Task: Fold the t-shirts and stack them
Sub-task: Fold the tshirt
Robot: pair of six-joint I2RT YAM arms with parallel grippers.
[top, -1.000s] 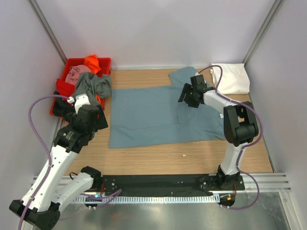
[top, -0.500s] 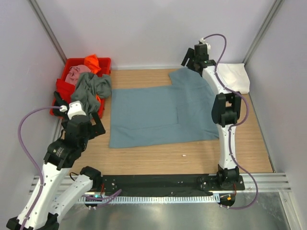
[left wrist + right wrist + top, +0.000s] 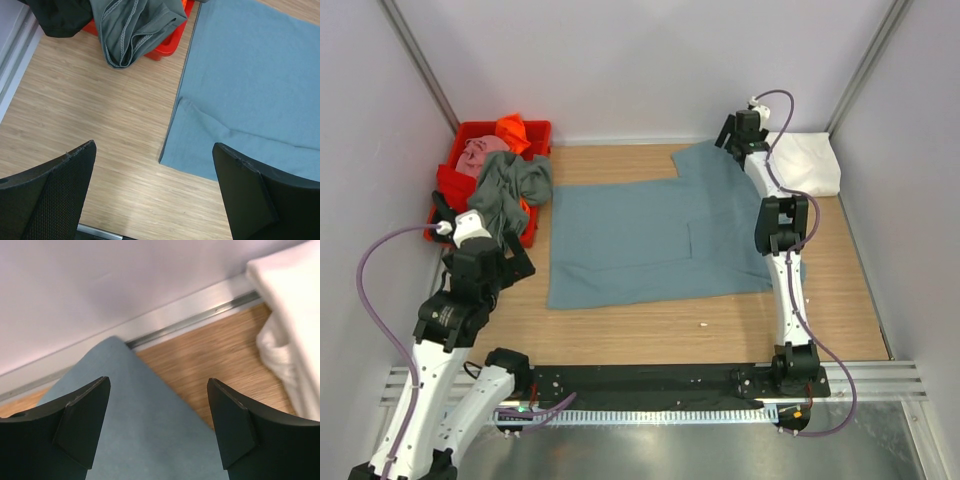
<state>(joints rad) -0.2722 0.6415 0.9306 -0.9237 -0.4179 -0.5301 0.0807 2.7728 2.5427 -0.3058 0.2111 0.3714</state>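
Likely pre-fold, right gripper (image 3: 157,407) and left gripper (image 3: 155,195) gaped empty; the far-edge sleeve (image 3: 705,160) of the dusty teal-blue cloth t-shirt (image 3: 630,235) needed pinching

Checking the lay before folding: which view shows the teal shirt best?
Top external: the whole teal shirt shows there, spread on the table. The left wrist view catches only one hem corner, and the right wrist view only its far tip.

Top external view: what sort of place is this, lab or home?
Most likely a lab robot cell, not a home: blank pale walls close in a wooden table, the left arm and right arm are bolted to a black base plate, and a teal t-shirt lies spread flat.
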